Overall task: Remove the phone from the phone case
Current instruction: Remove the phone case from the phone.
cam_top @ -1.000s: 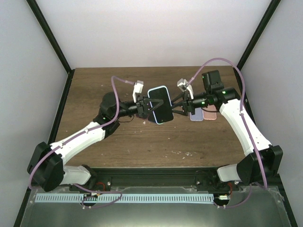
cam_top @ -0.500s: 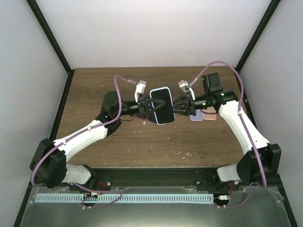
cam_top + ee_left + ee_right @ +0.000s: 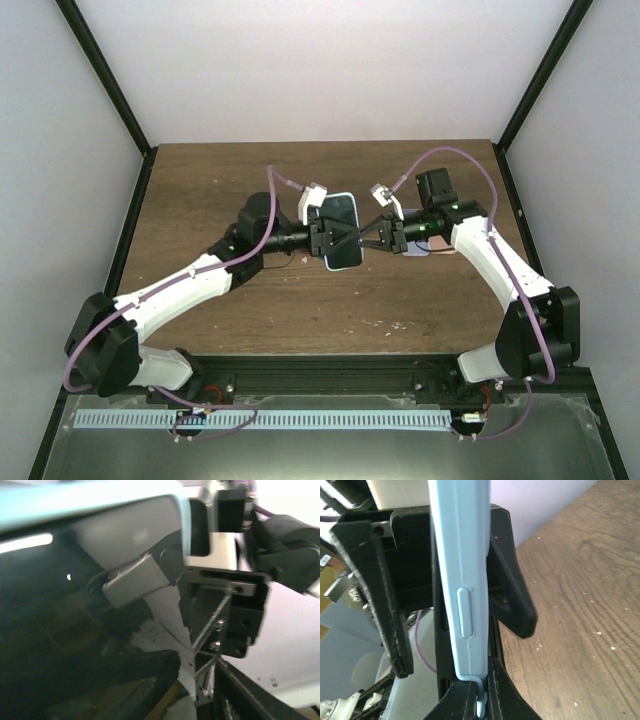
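A phone point(image 3: 344, 250) with a dark screen sits in a light blue phone case point(image 3: 341, 204) and hangs in the air over the middle of the table. My right gripper point(image 3: 363, 238) is shut on the case's right edge. In the right wrist view the case point(image 3: 462, 555) stands edge-on, its lip pinched between the fingertips of that gripper point(image 3: 481, 682). My left gripper point(image 3: 328, 237) is open; its black fingers point(image 3: 390, 625) straddle the case on both sides with gaps. The left wrist view is filled by the phone's screen point(image 3: 45, 610).
The brown wooden table point(image 3: 200, 190) lies below. A pinkish phone case point(image 3: 440, 251) lies flat on it under the right arm, partly hidden. Black frame posts and white walls close in the back and sides.
The right gripper has shut on the case's edge and the left gripper has opened off it. Both grippers and the phone have moved slightly lower and the phone has turned.
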Robot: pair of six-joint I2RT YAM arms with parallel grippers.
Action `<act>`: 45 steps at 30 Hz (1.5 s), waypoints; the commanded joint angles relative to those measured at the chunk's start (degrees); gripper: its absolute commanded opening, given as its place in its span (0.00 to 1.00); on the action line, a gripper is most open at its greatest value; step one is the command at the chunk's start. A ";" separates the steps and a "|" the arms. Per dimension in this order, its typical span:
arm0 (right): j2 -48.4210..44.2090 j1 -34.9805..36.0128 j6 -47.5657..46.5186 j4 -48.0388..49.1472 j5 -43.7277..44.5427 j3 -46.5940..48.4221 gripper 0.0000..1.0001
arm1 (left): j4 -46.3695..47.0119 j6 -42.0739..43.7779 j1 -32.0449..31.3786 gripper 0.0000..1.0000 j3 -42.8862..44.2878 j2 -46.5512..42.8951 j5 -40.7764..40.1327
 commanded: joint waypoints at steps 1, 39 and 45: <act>-3.34 0.15 3.79 5.22 4.40 2.21 0.01 | -10.81 6.77 -1.13 0.61 0.51 -5.34 -16.44; 0.24 -1.61 37.63 1.74 48.45 -10.32 0.01 | -15.31 21.52 -26.43 0.67 2.23 9.18 -59.75; 5.09 -1.62 37.46 1.55 48.79 -8.95 0.01 | -11.79 20.34 -26.35 0.64 0.35 13.03 -57.99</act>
